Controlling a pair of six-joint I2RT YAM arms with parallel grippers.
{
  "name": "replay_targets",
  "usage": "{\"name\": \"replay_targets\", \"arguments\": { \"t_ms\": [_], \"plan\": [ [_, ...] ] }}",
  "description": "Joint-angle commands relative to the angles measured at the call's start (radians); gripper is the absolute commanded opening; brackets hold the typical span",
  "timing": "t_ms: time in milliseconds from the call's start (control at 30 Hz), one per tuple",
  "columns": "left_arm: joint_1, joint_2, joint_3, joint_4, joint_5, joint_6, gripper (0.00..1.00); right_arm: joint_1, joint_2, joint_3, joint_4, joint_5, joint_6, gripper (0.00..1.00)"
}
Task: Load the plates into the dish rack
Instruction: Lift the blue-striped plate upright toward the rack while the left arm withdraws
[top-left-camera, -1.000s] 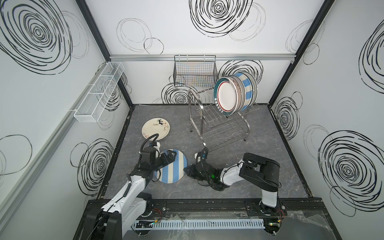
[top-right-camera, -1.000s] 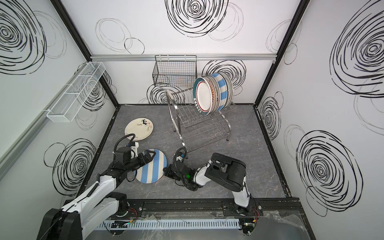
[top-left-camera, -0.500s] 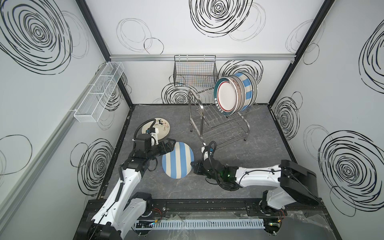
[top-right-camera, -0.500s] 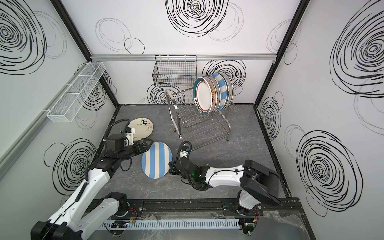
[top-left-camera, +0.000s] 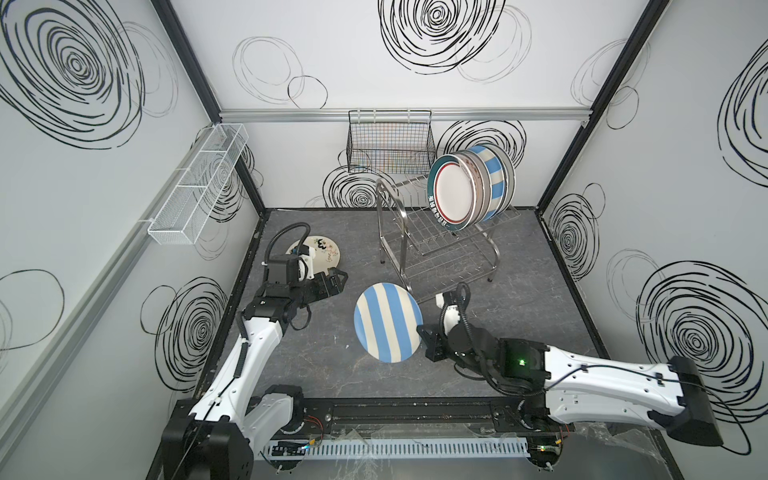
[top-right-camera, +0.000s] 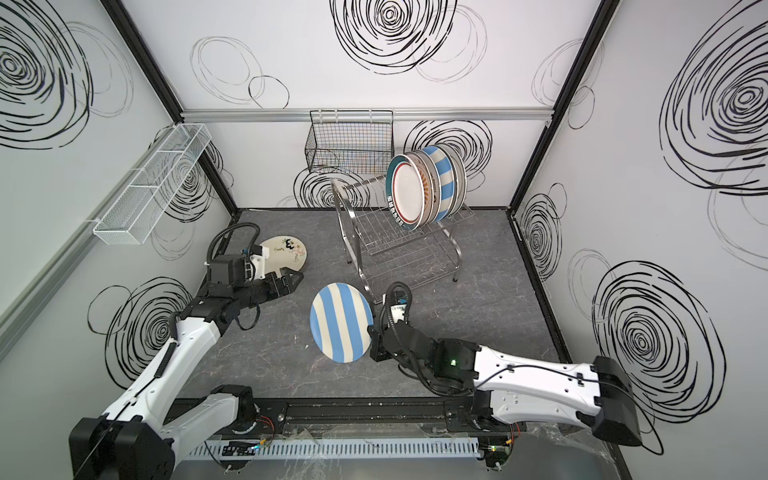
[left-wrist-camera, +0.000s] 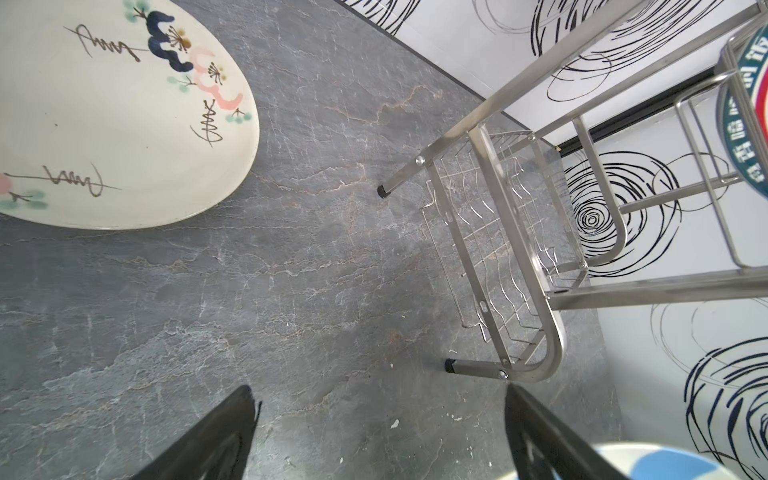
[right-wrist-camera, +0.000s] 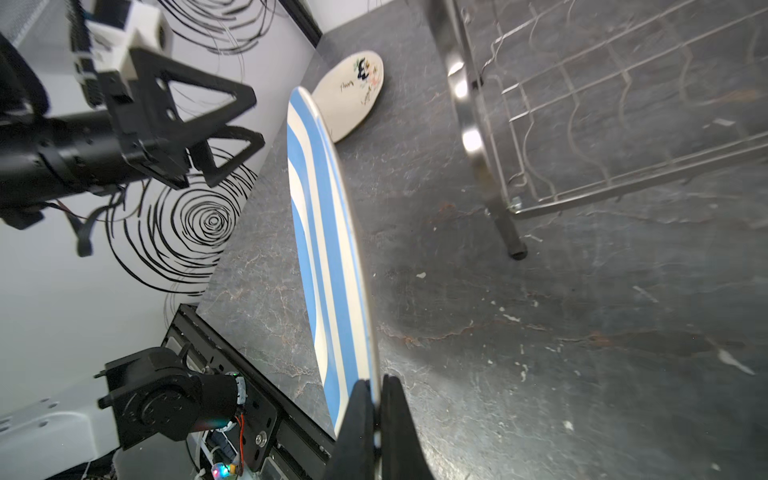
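Right hand (top-left-camera: 424, 335) is clamped shut on the 4 o'clock rim of a blue-and-cream striped plate (top-left-camera: 388, 322), held up and tilted over the table (top-left-camera: 519, 299), at 7 o'clock from the dish rack (top-left-camera: 440, 245). Left hand (top-left-camera: 338, 280) is empty with jaws wide apart, at 10 o'clock from that plate, beside a flowered plate (top-left-camera: 326, 253) lying flat. The rack's upper tier carries stacked plates (top-left-camera: 453, 195) standing on edge.

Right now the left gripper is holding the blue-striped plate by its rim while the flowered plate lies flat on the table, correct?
Wrong arm: the right gripper is shut on the blue-striped plate at its rim, seen in the right wrist view. The left gripper is open and empty. The flowered plate does lie flat on the table.
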Motion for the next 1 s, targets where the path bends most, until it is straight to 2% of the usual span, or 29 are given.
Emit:
{"name": "replay_targets", "arguments": {
  "t_ms": [0,167,300,533,700,800,967],
  "plan": [
    [-0.006,0.003,0.041,-0.002,0.010,0.031,0.96,-0.001,-0.095,0.058,-0.185,0.090,-0.039,0.00],
    [-0.006,0.017,0.036,-0.015,-0.003,0.052,0.96,0.001,-0.117,0.204,-0.437,0.108,-0.071,0.00],
    [-0.006,0.030,0.034,-0.013,-0.003,0.054,0.96,0.011,-0.090,0.317,-0.500,0.074,-0.153,0.00],
    [-0.005,0.023,0.040,-0.033,-0.013,0.070,0.96,0.024,-0.025,0.628,-0.738,0.191,-0.166,0.00],
    [0.000,0.023,0.036,-0.046,-0.016,0.081,0.96,0.023,0.013,0.771,-0.766,0.197,-0.257,0.00],
    [0.002,0.017,0.034,-0.054,-0.016,0.082,0.96,0.023,0.037,0.871,-0.798,0.268,-0.269,0.00],
    [0.002,-0.001,0.040,-0.073,-0.022,0.087,0.96,0.020,0.095,1.039,-0.821,0.469,-0.319,0.00]
  ]
}}
